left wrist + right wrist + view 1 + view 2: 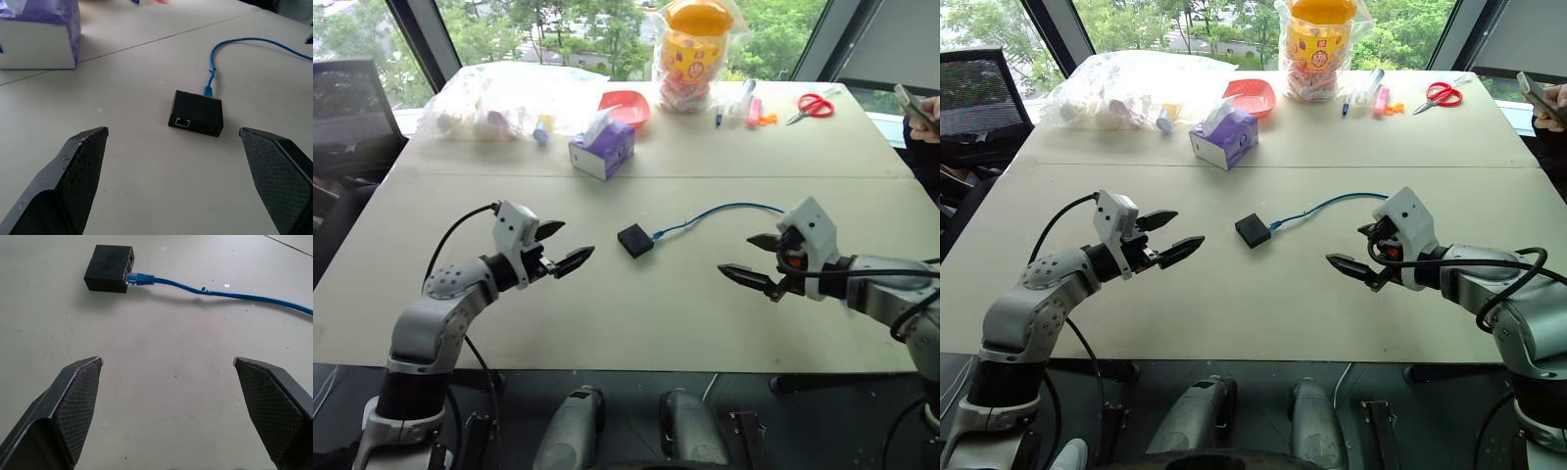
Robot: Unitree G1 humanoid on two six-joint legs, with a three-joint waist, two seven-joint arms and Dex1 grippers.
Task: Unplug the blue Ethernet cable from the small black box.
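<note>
1. The small black box [634,240] lies flat near the middle of the table [636,323], between the two arms and a little beyond them.
2. The blue Ethernet cable [724,211] is plugged into one side of the box (plug seated in the port, seen in the right wrist view); it curves away toward the robot's right. A second, empty port faces the left arm.
3. The left claw [555,247] stands wide open, empty, near the box but apart from it.
4. The right claw [752,258] stands wide open, empty, apart from both cable and box.
5. Progress, as judged: nothing done yet. Left to do: hold the box, grip the plug, pull it free.
</note>
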